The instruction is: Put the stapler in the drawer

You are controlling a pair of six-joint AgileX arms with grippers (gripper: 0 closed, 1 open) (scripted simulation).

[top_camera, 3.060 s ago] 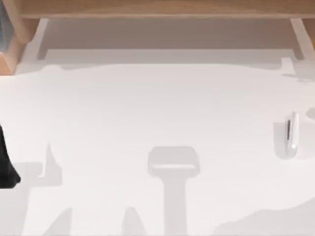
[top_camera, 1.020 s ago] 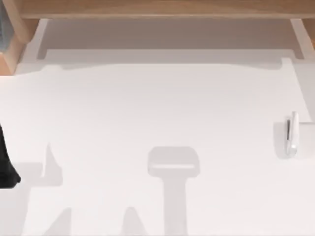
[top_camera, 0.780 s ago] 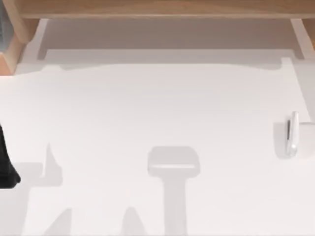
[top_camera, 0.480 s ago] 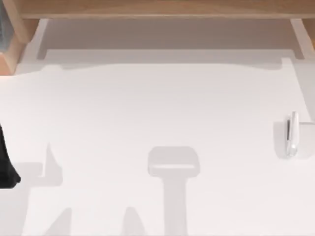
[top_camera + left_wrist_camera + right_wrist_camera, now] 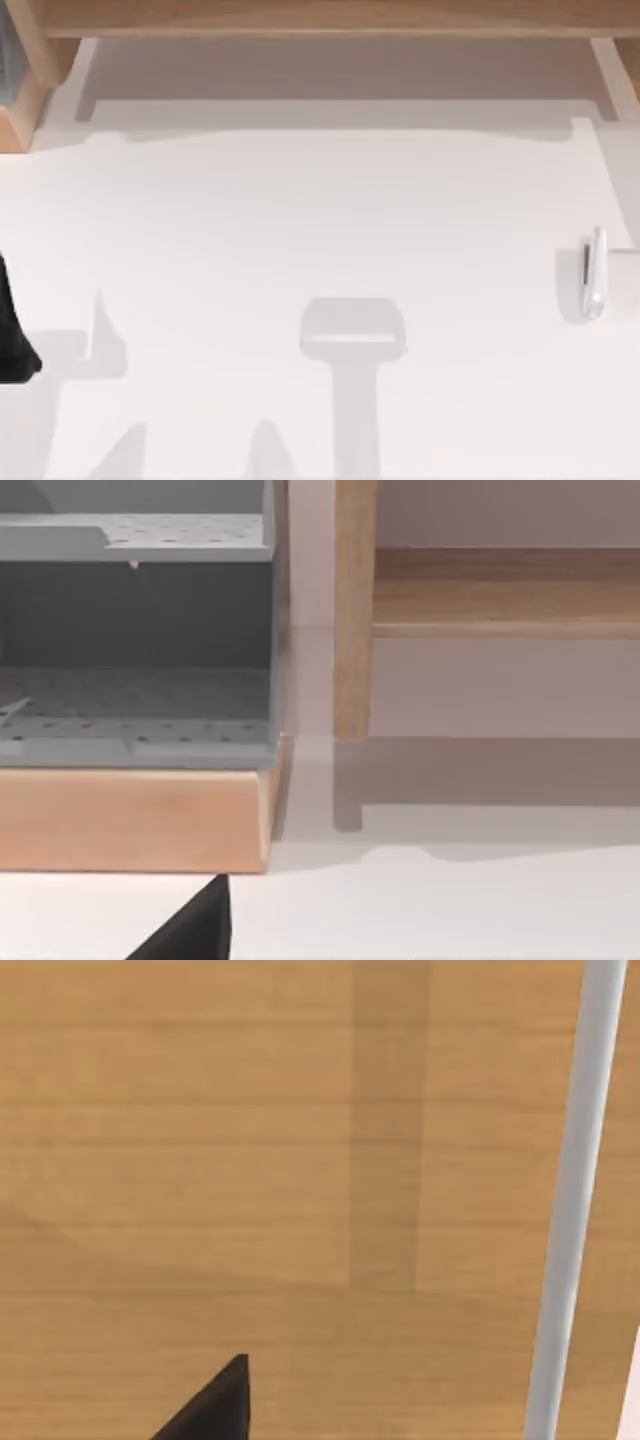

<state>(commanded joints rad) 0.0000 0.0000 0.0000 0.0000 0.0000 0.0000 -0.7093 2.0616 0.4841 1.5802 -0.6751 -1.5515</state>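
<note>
The stapler, slim and white with a dark stripe, lies lengthwise on the white table near its right edge, with nothing touching it. The drawer has a wooden front and a grey perforated inside; it sits at the table's far left corner. My left arm is a dark shape at the table's left edge, far from the stapler. A dark tip of the left gripper points toward the drawer front. A dark tip of the right gripper hangs over a wooden surface.
A long wooden shelf on light legs spans the back of the table. In the right wrist view a pale grey bar runs across the wooden board. Soft arm shadows lie on the white tabletop near the front.
The shadow that lay over the table's right front corner three seconds ago is gone. The stapler and the left arm have not moved.
</note>
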